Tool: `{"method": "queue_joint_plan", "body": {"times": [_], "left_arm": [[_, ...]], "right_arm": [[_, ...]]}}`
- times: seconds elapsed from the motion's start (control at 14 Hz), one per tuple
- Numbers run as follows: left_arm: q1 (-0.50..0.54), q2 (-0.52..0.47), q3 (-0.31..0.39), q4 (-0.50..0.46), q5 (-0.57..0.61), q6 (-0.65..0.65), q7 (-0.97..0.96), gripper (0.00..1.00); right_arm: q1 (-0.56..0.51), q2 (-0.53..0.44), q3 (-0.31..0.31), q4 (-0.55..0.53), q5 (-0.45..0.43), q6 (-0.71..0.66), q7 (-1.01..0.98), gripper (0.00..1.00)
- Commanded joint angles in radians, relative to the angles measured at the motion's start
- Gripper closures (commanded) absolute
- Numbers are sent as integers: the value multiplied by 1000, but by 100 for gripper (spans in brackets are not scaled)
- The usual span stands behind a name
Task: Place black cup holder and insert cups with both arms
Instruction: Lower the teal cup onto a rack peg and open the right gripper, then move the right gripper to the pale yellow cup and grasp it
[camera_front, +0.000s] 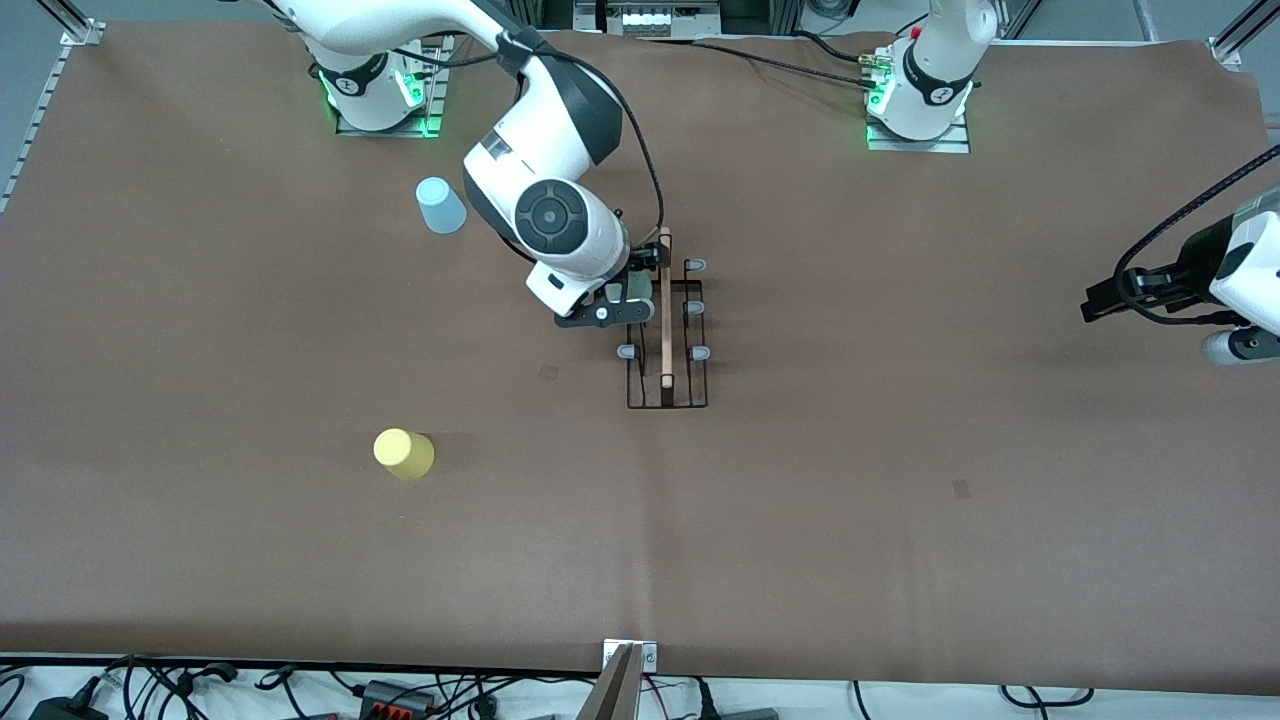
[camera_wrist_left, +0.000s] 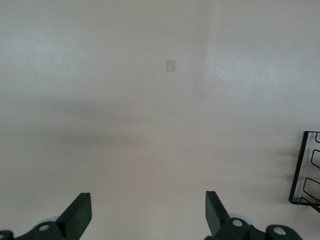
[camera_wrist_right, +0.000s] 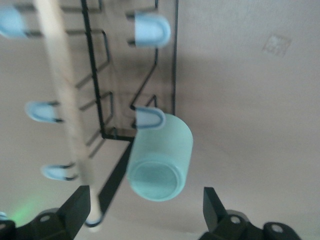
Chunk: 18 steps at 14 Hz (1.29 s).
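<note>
Toward my right arm's end of the brown paper-covered table (camera_front: 900, 520) sit two loose cups: a small light blue plastic tumbler (camera_front: 440, 205) farther from the front camera, upside down as far as I can judge, and a small yellow plastic tumbler (camera_front: 404, 453) nearer that camera, lying well apart from it.

At the table's middle stands the thin black wire cup holder with its light wooden rod handle and pale grey-blue prong tips (camera_front: 667, 330). My right gripper (camera_front: 625, 300) hangs over the side of the rack that faces my right arm's base, its two fingers (camera_wrist_right: 75, 210) spread wide and gripping nothing. Between them, in my right wrist view, the small mint-green plastic tumbler (camera_wrist_right: 161, 157) sits over one prong, tilted, its flat bottom toward the wrist camera, clear of both fingers.

My left gripper (camera_front: 1100, 300) waits over bare table at my left arm's end, fingers (camera_wrist_left: 77, 212) wide apart and empty; a corner of the rack (camera_wrist_left: 306, 167) shows at that wrist view's edge.
</note>
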Motion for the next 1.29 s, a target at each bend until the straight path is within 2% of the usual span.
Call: {"method": "queue_joint_plan", "body": {"times": [0.0,0.14,0.29,0.43,0.64,0.86,1.0,1.21], "left_arm": [[17,-6,-16,-10,-4,8,-9,0],[17,-6,-16,-10,-5,7,-9,0],[15,-6,-16,-8,1,8,-9,0],[15,-6,-16,-10,-1,8,-9,0],[17,-6,-16,-10,-1,8,-9,0],[17,-6,-16,-10,-2,8,-9,0],[17,-6,-16,-10,-2,7,-9,0],[17,-6,-16,-10,-2,7,-9,0]], "right_arm": [[-32,-5,-47,68,-18,-34,41,0],[-65,-8,-130,74,-36,-35,42,0],[-64,3,-245,75,-114,-19,44,0],[-94,42,-335,80,-133,49,6,0],[-205,84,-339,83,-127,122,-175,0],[-260,171,-337,150,-125,159,-310,0],[-260,208,-333,189,-118,160,-315,0],[-259,238,-333,190,-98,159,-320,0]]}}
